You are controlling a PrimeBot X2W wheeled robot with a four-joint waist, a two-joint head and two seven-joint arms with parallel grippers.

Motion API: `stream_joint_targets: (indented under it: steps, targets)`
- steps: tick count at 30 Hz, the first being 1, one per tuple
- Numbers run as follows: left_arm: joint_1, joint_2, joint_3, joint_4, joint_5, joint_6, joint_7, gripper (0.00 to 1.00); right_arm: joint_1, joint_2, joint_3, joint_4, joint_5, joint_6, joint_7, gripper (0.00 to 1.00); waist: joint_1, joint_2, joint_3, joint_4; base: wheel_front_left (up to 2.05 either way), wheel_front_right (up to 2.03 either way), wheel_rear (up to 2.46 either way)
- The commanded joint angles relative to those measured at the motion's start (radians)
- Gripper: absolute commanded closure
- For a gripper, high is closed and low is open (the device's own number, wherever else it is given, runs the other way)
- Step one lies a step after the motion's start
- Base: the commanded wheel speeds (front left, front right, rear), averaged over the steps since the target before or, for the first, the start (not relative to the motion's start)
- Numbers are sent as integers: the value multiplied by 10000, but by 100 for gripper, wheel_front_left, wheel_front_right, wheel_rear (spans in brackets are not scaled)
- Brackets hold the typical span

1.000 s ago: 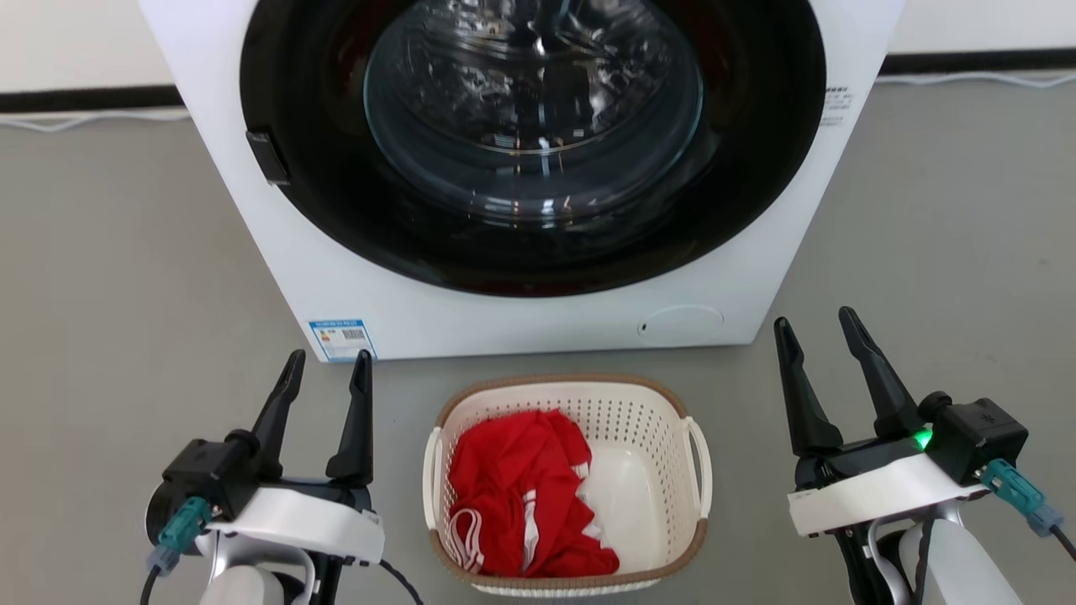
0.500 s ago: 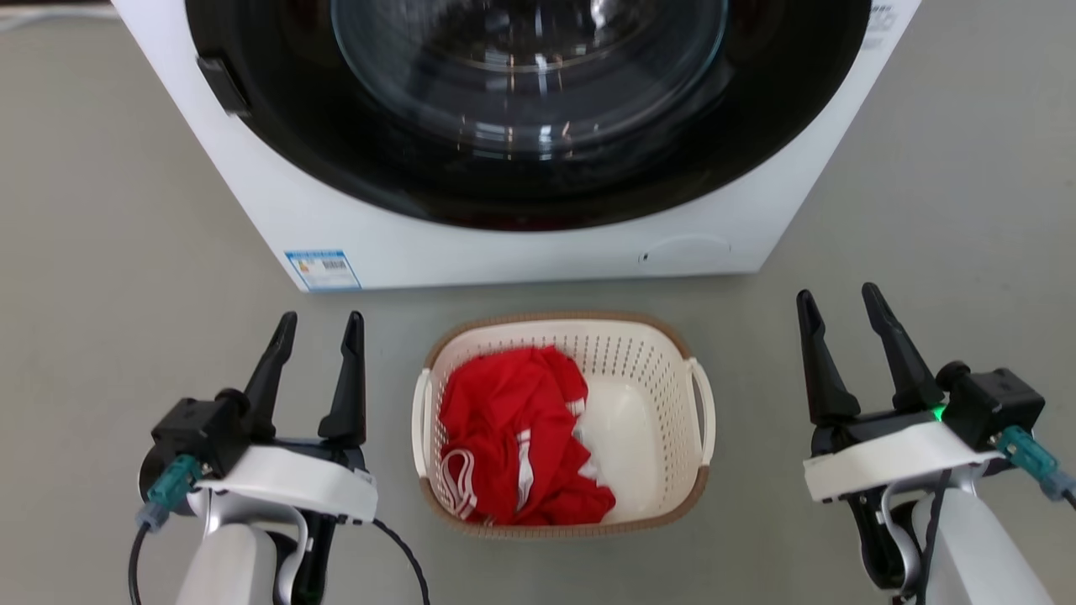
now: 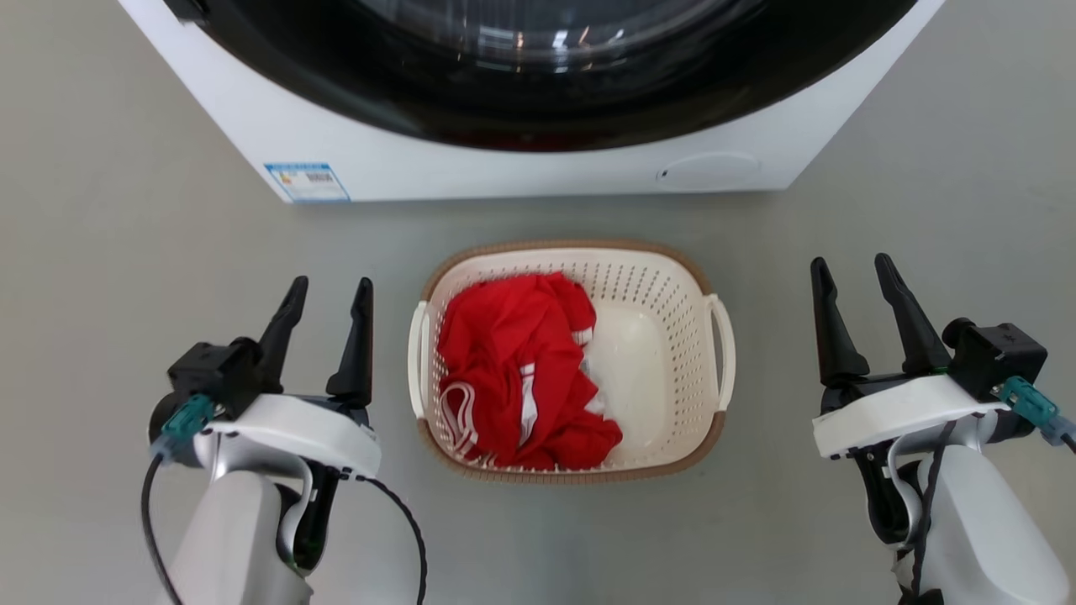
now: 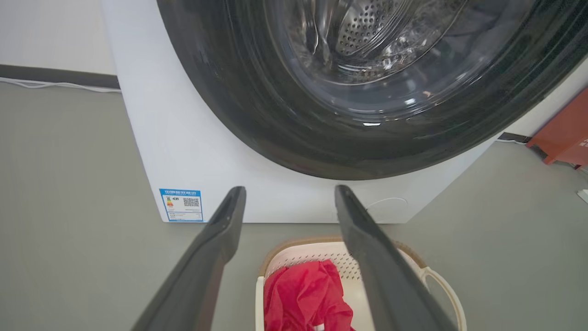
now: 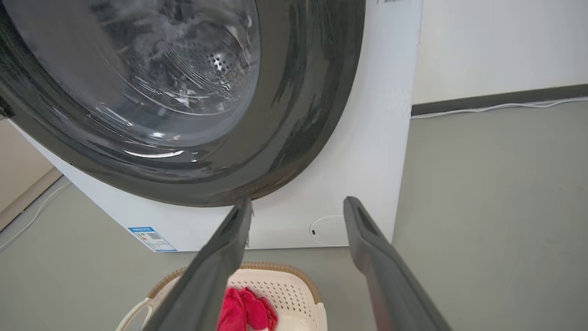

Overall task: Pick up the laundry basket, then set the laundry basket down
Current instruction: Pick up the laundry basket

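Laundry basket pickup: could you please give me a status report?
Left gripper and right gripper open, empty, flanking. Cream-white perforated plastic laundry basket on grey floor, red garment inside, untouched. White washing machine behind it.

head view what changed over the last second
The whole picture has shifted because the head camera tipped down, so the washing machine and the laundry basket sit higher in it. That is the camera's move, not theirs. Nothing was taken hold of or let go. Unchanged: the left hand and right hand stay open on either side of the basket, apart from it. The basket stays on the floor with the red garment inside.
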Motion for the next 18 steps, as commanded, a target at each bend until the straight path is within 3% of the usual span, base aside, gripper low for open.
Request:
stream_joint_targets:
  steps: [1,18]
  targets:
    - [-336,192,185,-54,-122,-58,-59,0,-127,-63,154,-38,68,71,-109,0,0,0,254,81,0,0,0]
    - [-1994,547,-959,2014,-730,-58,-59,0,-1591,-45,357,2125,282,71,-109,0,-1,0,2134,198,0,0,0]
